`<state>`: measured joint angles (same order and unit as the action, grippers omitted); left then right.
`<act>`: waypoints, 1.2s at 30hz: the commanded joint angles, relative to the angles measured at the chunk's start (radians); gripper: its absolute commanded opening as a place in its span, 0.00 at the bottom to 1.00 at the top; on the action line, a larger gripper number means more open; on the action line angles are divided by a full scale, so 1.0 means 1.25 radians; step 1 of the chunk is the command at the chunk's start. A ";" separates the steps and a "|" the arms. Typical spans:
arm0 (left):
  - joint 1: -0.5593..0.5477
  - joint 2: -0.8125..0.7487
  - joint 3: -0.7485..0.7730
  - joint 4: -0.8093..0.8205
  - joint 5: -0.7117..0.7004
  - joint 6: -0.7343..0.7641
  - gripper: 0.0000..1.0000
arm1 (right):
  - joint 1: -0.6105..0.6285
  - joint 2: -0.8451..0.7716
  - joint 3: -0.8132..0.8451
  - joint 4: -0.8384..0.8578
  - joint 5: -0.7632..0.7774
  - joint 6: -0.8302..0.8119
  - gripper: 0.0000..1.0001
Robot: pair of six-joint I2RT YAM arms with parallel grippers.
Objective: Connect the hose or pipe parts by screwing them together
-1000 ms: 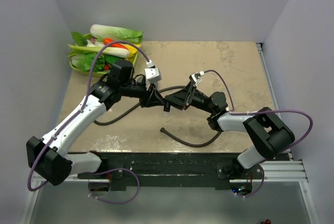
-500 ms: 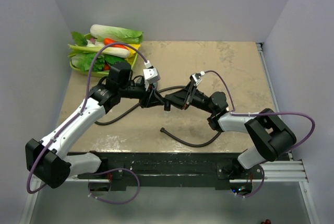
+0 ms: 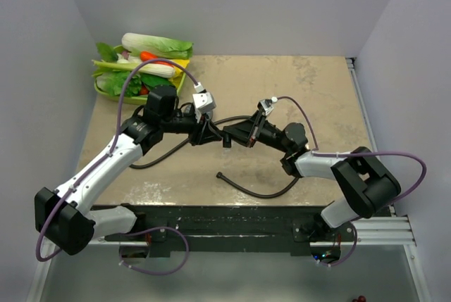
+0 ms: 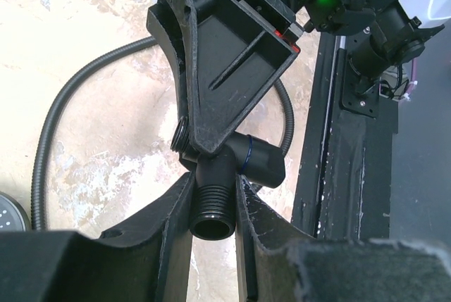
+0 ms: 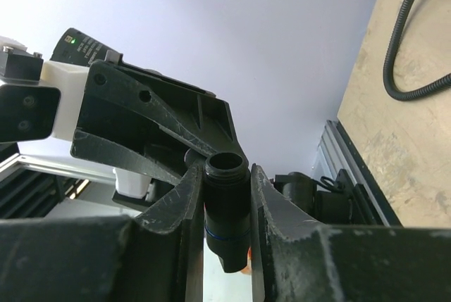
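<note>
Two grippers, top view: the left gripper (image 3: 209,131) and the right gripper (image 3: 236,133) are meeting nose to nose over the middle of the table (image 3: 317,98). A small dark fitting (image 3: 225,136) is sitting between them, lifted off the surface.
Hose, top view: the hose (image 3: 257,191) is lying loose on the table. One end is resting in the lower middle of the frame, well apart from the fitting, and no gripper is touching it.
Vegetables, top view: the vegetables (image 3: 144,63) are lying in the upper left corner, taking no part.
Left fingers, left wrist view: the fingers (image 4: 163,231) are clamping the threaded leg of the fitting, with its open mouth pointing toward the camera. A side leg with a blue ring is sticking out to the right.
Shower head, left wrist view: a grey dotted face, probably the shower head (image 4: 8,214), is peeking in at the lower left edge, on the table.
Right fingers, right wrist view: the fingers (image 5: 176,210) are pressing on both sides of the ringed leg, in the middle of the frame.
Step in hand: I am judging that both arms are sharing the one part, probably for a regrasp.
Doing it well: one gripper should be letting go only when the other is holding firmly. The thread should be left uncovered, and the hose nut should be lined up straight with it before turning, or the threads may be crossing.
</note>
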<state>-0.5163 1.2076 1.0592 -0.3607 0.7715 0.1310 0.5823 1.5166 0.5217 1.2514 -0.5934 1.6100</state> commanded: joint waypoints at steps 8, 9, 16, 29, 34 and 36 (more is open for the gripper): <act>0.019 0.017 -0.026 0.039 -0.060 0.020 0.00 | 0.005 -0.093 0.028 0.457 -0.016 0.040 0.36; 0.024 0.011 -0.031 0.047 -0.054 0.014 0.00 | 0.005 -0.096 0.028 0.458 -0.016 0.040 0.34; 0.038 0.013 -0.028 0.062 -0.022 -0.018 0.00 | 0.007 -0.112 0.023 0.458 -0.022 0.037 0.47; 0.038 0.011 -0.030 0.076 -0.055 -0.039 0.00 | 0.019 -0.126 0.031 0.451 -0.031 0.039 0.42; 0.038 0.023 -0.026 0.052 -0.054 -0.026 0.00 | 0.024 -0.142 0.056 0.371 -0.065 0.006 0.14; 0.038 0.034 -0.012 0.025 -0.058 0.001 0.00 | 0.025 -0.160 0.072 0.324 -0.076 -0.026 0.09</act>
<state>-0.4908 1.2106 1.0359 -0.3031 0.8333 0.0654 0.5747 1.4258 0.5217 1.1748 -0.5705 1.5871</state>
